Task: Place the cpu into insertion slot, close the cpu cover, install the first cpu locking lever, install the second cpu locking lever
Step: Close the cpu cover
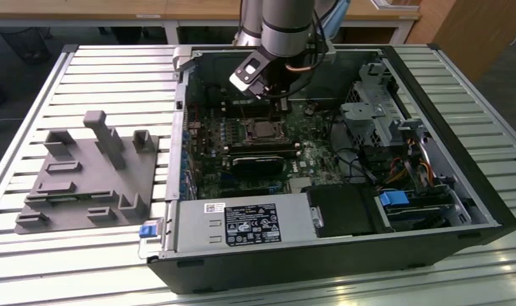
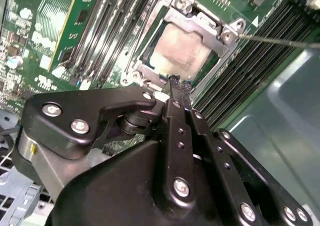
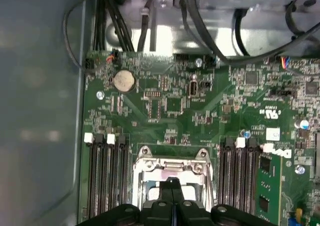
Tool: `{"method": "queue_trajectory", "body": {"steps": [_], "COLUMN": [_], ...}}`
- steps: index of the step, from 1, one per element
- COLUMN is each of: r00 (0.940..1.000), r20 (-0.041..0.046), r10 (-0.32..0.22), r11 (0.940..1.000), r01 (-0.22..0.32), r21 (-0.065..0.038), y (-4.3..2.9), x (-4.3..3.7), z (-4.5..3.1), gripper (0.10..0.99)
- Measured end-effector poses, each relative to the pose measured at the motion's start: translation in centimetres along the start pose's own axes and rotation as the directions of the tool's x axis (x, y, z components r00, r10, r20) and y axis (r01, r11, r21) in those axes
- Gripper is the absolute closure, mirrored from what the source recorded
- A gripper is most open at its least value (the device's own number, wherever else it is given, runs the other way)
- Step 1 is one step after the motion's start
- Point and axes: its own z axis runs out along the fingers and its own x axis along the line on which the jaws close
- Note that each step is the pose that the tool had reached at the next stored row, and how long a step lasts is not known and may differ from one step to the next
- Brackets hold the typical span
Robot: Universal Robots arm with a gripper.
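**Gripper Position at the CPU Socket**

Reference landmark: the cpu socket (image 1: 262,131), on the motherboard (image 3: 175,106) inside the open computer case (image 1: 240,274).

1. Location of the chip. The cpu (image 2: 180,51) lies flat in the socket. Its dull silver-tan top shows through the cut-out of the cpu cover (image 2: 202,21). In both wrist views the cover frame appears to lie down around the chip rather than stand up from it.

2. Jaw state. The gripper (image 2: 175,83) has its two fingers pressed together along their length. Nothing is seen between them.

3. Gripper relative to the socket. The fingertips sit at the middle of one socket edge, just beside the cover frame. Contact with the frame cannot be confirmed. The long axis of the fingers points almost straight down.

4. Lever relative to the socket. A thin wire locking lever (image 2: 280,41) runs outward from one socket corner, over the memory slots (image 2: 240,81) that flank the socket. Its long axis lies crosswise to the line of the fingers, near the fingertips but apart from them. It looks unlatched, though this is a judgement.

5. Exterior view. The black rectangular block (image 1: 258,164) lies on the side of the socket opposite the gripper.

6. Progress. Chip placement and cover closure appear complete, and lever work appears to be the step in hand.
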Motion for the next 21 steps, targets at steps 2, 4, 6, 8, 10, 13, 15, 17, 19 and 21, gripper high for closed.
{"method": "queue_trajectory", "body": {"steps": [2,4,6,8,10,13,15,17,19,21], "r00": [1.0000,1.0000,1.0000,1.0000,1.0000,0.9999,0.9999,0.9999,0.9999,0.9999], "r20": [0.0000,0.0001,-0.0001,-0.0001,-0.0003,-0.0002,-0.0003,-0.0003,-0.0005,-0.0004], "r10": [0.000,-0.001,-0.003,-0.006,-0.008,-0.010,-0.011,-0.012,-0.013,-0.015], "r11": [1.0000,1.0000,1.0000,1.0000,1.0000,0.9999,0.9999,0.9999,0.9999,0.9999], "r01": [0.000,0.001,0.003,0.006,0.008,0.010,0.011,0.012,0.013,0.015], "r21": [0.000,0.000,0.000,0.000,0.000,0.000,0.000,0.000,0.000,0.000], "y": [-0.61,-1.24,-1.85,-2.50,-2.95,-3.28,-3.44,-3.60,-3.75,-3.89], "x": [0.01,0.01,0.03,0.02,0.02,0.01,0.01,0.00,-0.01,-0.01], "z": [0.12,0.22,0.35,0.50,0.65,0.96,1.23,1.53,1.82,2.03], "gripper": [0.961,0.961,0.961,0.961,0.961,0.961,0.961,0.961,0.961,0.961]}}
